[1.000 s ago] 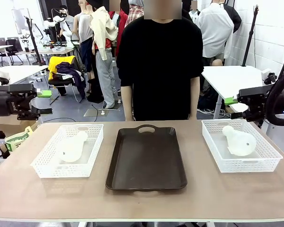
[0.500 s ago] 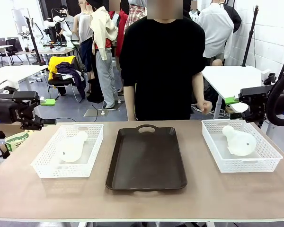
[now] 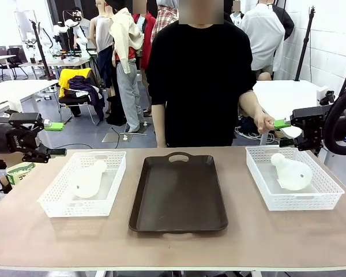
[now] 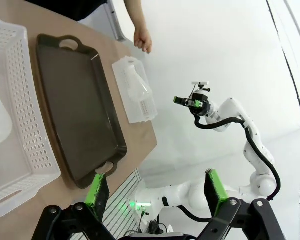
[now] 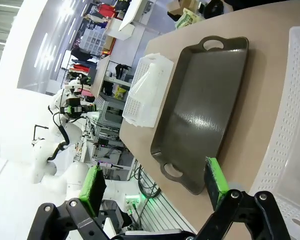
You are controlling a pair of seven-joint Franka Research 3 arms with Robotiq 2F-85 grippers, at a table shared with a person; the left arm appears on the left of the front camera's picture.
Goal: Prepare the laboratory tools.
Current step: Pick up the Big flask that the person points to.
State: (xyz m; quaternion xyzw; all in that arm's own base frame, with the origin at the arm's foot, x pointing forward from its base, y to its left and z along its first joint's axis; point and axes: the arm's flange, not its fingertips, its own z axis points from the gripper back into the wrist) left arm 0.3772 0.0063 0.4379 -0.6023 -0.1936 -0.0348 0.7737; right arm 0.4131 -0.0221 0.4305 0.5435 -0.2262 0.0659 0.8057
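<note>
Frosted-white left flask (image 3: 87, 179) lies on its side in the left mesh basket (image 3: 52, 199) near the worktop's (image 3: 46, 242) left edge, long axis diagonal, neck toward the far right. The right flask (image 3: 289, 171), in the right mesh basket (image 3: 323, 184), points its neck far left. Change: the left hand (image 3: 56, 139), wide and empty, has dropped toward its basket. The right hand (image 3: 284, 132) stays wide, and the person's forearm (image 3: 252, 105) now reaches beside it. Judgement: both hands holding still, no pick-up under way.
</note>
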